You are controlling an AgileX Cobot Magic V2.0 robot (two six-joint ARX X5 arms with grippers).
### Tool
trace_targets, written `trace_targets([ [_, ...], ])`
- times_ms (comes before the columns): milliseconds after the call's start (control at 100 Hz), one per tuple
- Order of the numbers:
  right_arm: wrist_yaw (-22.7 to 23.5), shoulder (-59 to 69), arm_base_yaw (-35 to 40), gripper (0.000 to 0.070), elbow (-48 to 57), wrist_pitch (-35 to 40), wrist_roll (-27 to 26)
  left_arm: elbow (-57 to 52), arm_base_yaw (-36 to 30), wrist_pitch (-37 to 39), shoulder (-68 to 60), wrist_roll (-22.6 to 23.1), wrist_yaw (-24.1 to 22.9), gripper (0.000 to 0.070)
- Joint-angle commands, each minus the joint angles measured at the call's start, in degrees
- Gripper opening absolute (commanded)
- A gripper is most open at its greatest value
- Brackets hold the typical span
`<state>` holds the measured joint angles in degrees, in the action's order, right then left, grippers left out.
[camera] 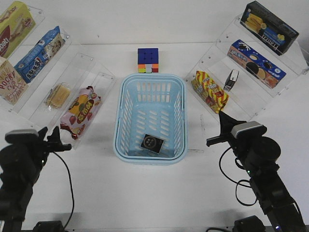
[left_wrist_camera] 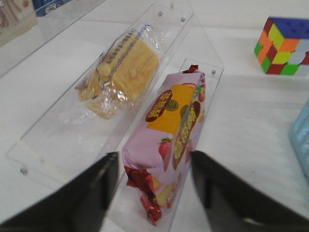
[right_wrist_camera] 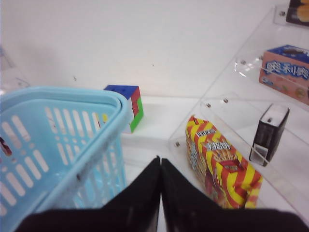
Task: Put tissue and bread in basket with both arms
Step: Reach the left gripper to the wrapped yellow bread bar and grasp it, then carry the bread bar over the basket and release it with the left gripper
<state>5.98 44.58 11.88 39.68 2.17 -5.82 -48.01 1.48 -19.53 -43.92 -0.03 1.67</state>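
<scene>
The light-blue basket [camera: 149,78] stands mid-table; its rim also shows in the right wrist view [right_wrist_camera: 63,94]. A flat black tissue packet [camera: 152,143] with a round pale mark lies inside it at the near end. The bread [camera: 58,95], golden in clear wrap, lies on a clear left shelf tray [left_wrist_camera: 120,67]. My left gripper [camera: 59,137] is open and empty [left_wrist_camera: 152,162], with the near end of a pink strawberry snack bag [left_wrist_camera: 169,140] showing between its fingers. My right gripper [camera: 223,119] is shut and empty [right_wrist_camera: 160,162], right of the basket.
A colour cube [camera: 147,60] stands behind the basket. The right clear shelves hold a red-yellow striped bag [camera: 210,91], an upright black packet with a white end [camera: 231,79] and blue cookie boxes [camera: 256,63]. The left shelves hold more snack boxes [camera: 38,53].
</scene>
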Motion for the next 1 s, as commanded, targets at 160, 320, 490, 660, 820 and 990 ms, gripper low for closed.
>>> trace_targets([
  [160, 0.02, 0.09, 0.11, 0.0, 0.72, -1.86, -0.59, -15.39, 0.0, -4.2, -18.38, 16.06, -0.35, 0.0611],
  [320, 0.02, 0.11, 0.11, 0.0, 0.72, -1.97, -0.61, -23.06, -0.37, -6.38, -27.78, 22.84, -5.53, 0.0611],
  [490, 0.02, 0.11, 0.11, 0.0, 0.72, -2.01, -0.66, -27.19, -0.5, -6.12, -34.38, 26.51, -7.48, 0.0611],
  [660, 0.04, 0.11, 0.11, 0.0, 0.72, -2.16, -0.9, -27.36, -0.5, -4.09, -38.47, 26.6, -7.5, 0.0609],
  [820, 0.02, 0.11, 0.11, 0.0, 0.72, -2.19, -0.87, -27.36, -0.66, -2.97, -40.92, 26.56, -7.96, 0.0499],
  [990, 0.02, 0.11, 0.11, 0.0, 0.72, -2.21, -0.9, -27.36, -0.66, -2.97, -41.09, 26.51, -8.0, 0.0087],
])
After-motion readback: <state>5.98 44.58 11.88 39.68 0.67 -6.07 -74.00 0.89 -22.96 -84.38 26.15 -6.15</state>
